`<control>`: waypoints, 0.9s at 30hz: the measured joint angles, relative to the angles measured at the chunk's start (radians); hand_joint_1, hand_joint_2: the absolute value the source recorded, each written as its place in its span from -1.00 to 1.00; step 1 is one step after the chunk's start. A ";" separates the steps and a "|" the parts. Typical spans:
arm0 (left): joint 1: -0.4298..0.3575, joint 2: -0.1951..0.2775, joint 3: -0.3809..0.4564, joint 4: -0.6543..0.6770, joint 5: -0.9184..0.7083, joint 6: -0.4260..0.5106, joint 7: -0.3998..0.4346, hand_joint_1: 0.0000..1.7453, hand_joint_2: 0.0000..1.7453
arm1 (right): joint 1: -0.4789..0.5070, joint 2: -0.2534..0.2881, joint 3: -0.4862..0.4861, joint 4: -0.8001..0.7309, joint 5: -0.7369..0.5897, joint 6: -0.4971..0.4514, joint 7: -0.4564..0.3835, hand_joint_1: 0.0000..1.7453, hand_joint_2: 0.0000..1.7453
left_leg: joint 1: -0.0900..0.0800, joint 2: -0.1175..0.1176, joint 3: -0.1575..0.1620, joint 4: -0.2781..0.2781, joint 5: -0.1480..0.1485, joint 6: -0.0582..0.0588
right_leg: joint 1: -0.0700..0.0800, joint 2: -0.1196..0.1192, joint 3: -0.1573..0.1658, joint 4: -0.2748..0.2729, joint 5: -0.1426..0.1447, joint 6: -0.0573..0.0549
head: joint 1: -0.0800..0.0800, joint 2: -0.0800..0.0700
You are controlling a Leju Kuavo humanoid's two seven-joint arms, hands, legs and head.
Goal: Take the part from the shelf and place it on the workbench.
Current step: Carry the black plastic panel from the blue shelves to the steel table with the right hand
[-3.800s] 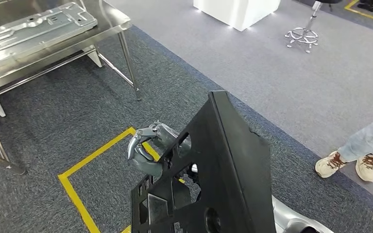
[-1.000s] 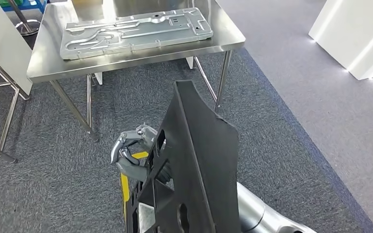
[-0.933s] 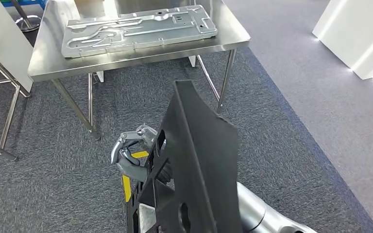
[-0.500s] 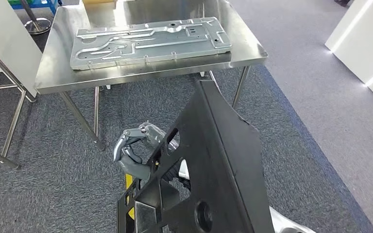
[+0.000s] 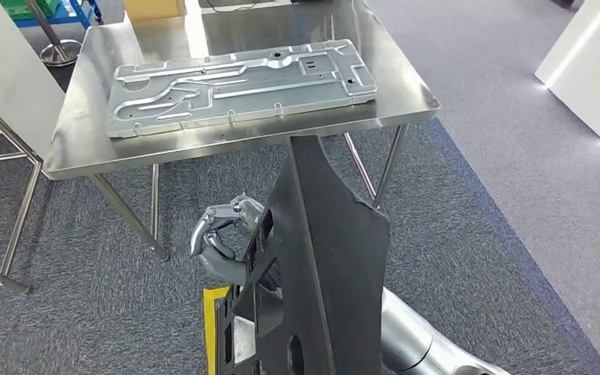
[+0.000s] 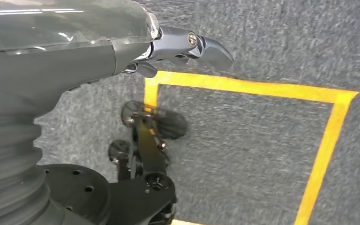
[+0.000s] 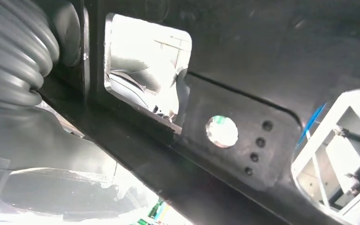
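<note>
We are carrying the large black plastic panel with cut-out openings (image 5: 324,266) upright in front of us, its top corner reaching up level with the near edge of the stainless-steel workbench (image 5: 406,82). The risk, as we judge it, is twofold: the tall panel could strike the bench edge or the embossed silver sheet-metal plate (image 5: 238,82) already lying there, and it could pivot or slip because it is standing on edge with most of its mass above our grip. Our right hand (image 5: 223,238) is curling its fingers against the panel's left edge, touching it beside an opening. Our right hand (image 7: 16,51) is sitting tight against the panel's back face near a rectangular opening, but we cannot tell whether its fingers are actually clasping it.
</note>
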 joint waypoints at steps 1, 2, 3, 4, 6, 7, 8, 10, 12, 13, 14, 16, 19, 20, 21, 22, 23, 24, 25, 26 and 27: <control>0.000 0.000 0.000 0.000 0.000 0.000 0.000 -1.00 1.00 | 0.000 0.000 0.000 0.001 0.000 0.000 0.000 0.96 1.00 | -0.003 0.001 0.002 -0.013 0.021 0.008 | 0.001 0.000 0.002 0.004 -0.008 0.007 | 0.000 0.000; -0.001 0.000 0.000 0.000 0.001 0.000 0.001 -1.00 1.00 | 0.000 0.000 -0.001 0.002 0.000 0.000 0.000 0.96 1.00 | -0.005 0.001 0.003 -0.010 0.018 0.017 | 0.001 0.000 0.004 0.006 -0.014 0.012 | 0.000 0.000; -0.001 -0.001 -0.001 0.000 0.001 0.000 0.001 -1.00 1.00 | -0.001 0.000 -0.001 0.002 0.000 0.000 -0.001 0.96 1.00 | -0.004 0.000 0.006 -0.011 0.024 0.024 | 0.001 -0.001 0.004 0.007 -0.019 0.019 | 0.000 0.000; -0.001 -0.002 -0.001 0.000 0.002 0.000 0.001 -1.00 1.00 | -0.002 0.001 -0.002 0.001 0.000 0.000 -0.001 0.96 1.00 | -0.002 0.000 0.011 -0.015 0.024 0.029 | 0.000 -0.003 0.003 0.015 -0.027 0.024 | 0.000 0.000; -0.003 -0.003 -0.001 0.000 0.006 0.000 0.000 -1.00 1.00 | -0.006 0.001 -0.003 0.001 -0.001 0.002 -0.002 0.96 1.00 | 0.002 0.000 0.021 -0.022 0.022 0.038 | -0.001 -0.006 -0.029 0.081 -0.062 0.033 | 0.002 0.000; -0.004 -0.002 -0.001 0.000 0.008 0.000 0.000 -1.00 1.00 | -0.006 0.001 -0.003 0.002 -0.002 0.003 -0.002 0.96 1.00 | 0.001 0.000 0.025 -0.023 0.018 0.042 | -0.003 -0.007 -0.063 0.142 -0.087 0.036 | 0.002 0.000; -0.005 -0.002 -0.001 0.000 0.011 0.000 0.000 -1.00 1.00 | -0.007 0.001 -0.003 0.002 -0.003 0.004 -0.002 0.96 1.00 | 0.000 0.000 0.028 -0.023 0.013 0.045 | -0.005 -0.008 -0.105 0.210 -0.110 0.038 | 0.003 0.000; -0.005 -0.001 -0.001 0.000 0.013 0.002 0.000 -1.00 1.00 | -0.006 0.001 -0.003 0.004 -0.006 0.005 -0.002 0.96 1.00 | -0.002 -0.001 0.036 -0.022 0.004 0.047 | -0.008 -0.008 -0.167 0.289 -0.113 0.041 | 0.003 0.000; -0.004 -0.001 -0.001 0.000 0.013 0.003 -0.003 -1.00 1.00 | -0.007 0.001 -0.003 0.005 -0.008 0.006 -0.002 0.96 1.00 | -0.002 -0.003 0.050 -0.022 -0.008 0.045 | -0.010 -0.010 -0.157 0.226 -0.043 0.038 | 0.003 0.000; -0.004 -0.001 -0.001 0.000 0.013 0.003 -0.006 -1.00 1.00 | -0.009 0.001 -0.003 0.005 -0.009 0.006 -0.002 0.96 1.00 | -0.002 -0.004 0.060 -0.022 -0.015 0.042 | -0.010 -0.011 -0.131 0.155 0.003 0.034 | 0.003 0.000; -0.005 -0.002 -0.001 0.000 0.012 0.003 -0.010 -1.00 1.00 | -0.012 0.002 -0.003 0.005 -0.010 0.006 -0.002 0.96 1.00 | -0.004 -0.005 0.067 -0.022 -0.022 0.038 | -0.008 -0.013 -0.103 0.090 0.032 0.030 | 0.003 0.000; -0.006 -0.002 -0.001 0.000 0.009 0.002 -0.018 -1.00 1.00 | -0.018 0.002 -0.003 0.006 -0.012 0.007 -0.002 0.96 1.00 | -0.006 -0.005 0.075 -0.025 -0.035 0.027 | -0.002 -0.014 -0.071 0.019 0.047 0.020 | 0.003 0.000; -0.008 -0.002 -0.002 0.000 0.002 -0.002 -0.024 -1.00 1.00 | -0.021 0.002 -0.003 0.004 -0.014 0.004 -0.002 0.96 1.00 | -0.007 -0.003 0.090 -0.031 -0.050 0.009 | -0.003 -0.009 -0.055 0.006 0.030 0.006 | 0.003 0.000; -0.009 -0.002 -0.003 0.000 -0.001 -0.003 -0.025 -1.00 1.00 | -0.022 0.003 -0.003 0.003 -0.015 0.003 -0.004 0.96 1.00 | -0.006 -0.002 0.088 -0.015 -0.059 0.005 | -0.006 -0.009 -0.044 0.001 0.026 0.000 | 0.002 0.000; -0.010 -0.001 -0.004 0.000 -0.004 -0.003 -0.026 -1.00 1.00 | -0.023 0.004 -0.003 0.001 -0.016 0.001 -0.005 0.96 1.00 | -0.006 -0.001 0.073 0.023 -0.075 0.002 | -0.008 -0.009 -0.033 -0.003 0.022 -0.005 | 0.002 0.000; -0.010 -0.001 -0.006 0.000 -0.005 -0.003 -0.026 -1.00 1.00 | -0.023 0.004 -0.004 -0.001 -0.016 -0.001 -0.007 0.96 1.00 | -0.004 -0.001 0.042 0.082 -0.096 0.000 | -0.007 -0.011 -0.023 -0.005 0.016 -0.010 | 0.002 0.000; -0.010 -0.001 -0.007 0.000 -0.006 -0.003 -0.026 -1.00 1.00 | -0.022 0.004 -0.004 -0.002 -0.016 -0.003 -0.009 0.96 1.00 | -0.004 -0.001 0.001 0.151 -0.119 -0.001 | -0.006 -0.012 -0.015 -0.005 0.008 -0.014 | 0.001 0.000; -0.008 -0.001 -0.008 0.000 -0.007 -0.003 -0.027 -1.00 1.00 | -0.018 0.004 -0.004 -0.002 -0.015 -0.005 -0.010 0.96 1.00 | -0.004 -0.001 -0.042 0.214 -0.134 -0.002 | -0.004 -0.012 -0.006 -0.005 0.000 -0.016 | 0.001 0.000; -0.006 -0.001 -0.009 0.000 -0.008 -0.003 -0.027 -1.00 1.00 | -0.014 0.004 -0.004 -0.002 -0.014 -0.007 -0.010 0.96 1.00 | -0.004 -0.001 -0.074 0.250 -0.130 -0.002 | -0.001 -0.011 0.003 -0.005 -0.008 -0.018 | 0.001 0.000; -0.004 -0.001 -0.010 0.000 -0.010 -0.003 -0.027 -1.00 1.00 | -0.010 0.004 -0.004 -0.003 -0.013 -0.009 -0.010 0.96 1.00 | -0.005 -0.001 -0.089 0.248 -0.104 -0.001 | 0.001 -0.009 0.014 -0.004 -0.017 -0.019 | 0.001 0.000; -0.002 -0.001 -0.011 0.000 -0.011 -0.003 -0.027 -1.00 1.00 | -0.008 0.004 -0.004 -0.003 -0.012 -0.012 -0.010 0.96 1.00 | -0.005 -0.001 -0.085 0.208 -0.060 0.003 | 0.003 -0.008 0.028 -0.004 -0.027 -0.019 | 0.001 0.000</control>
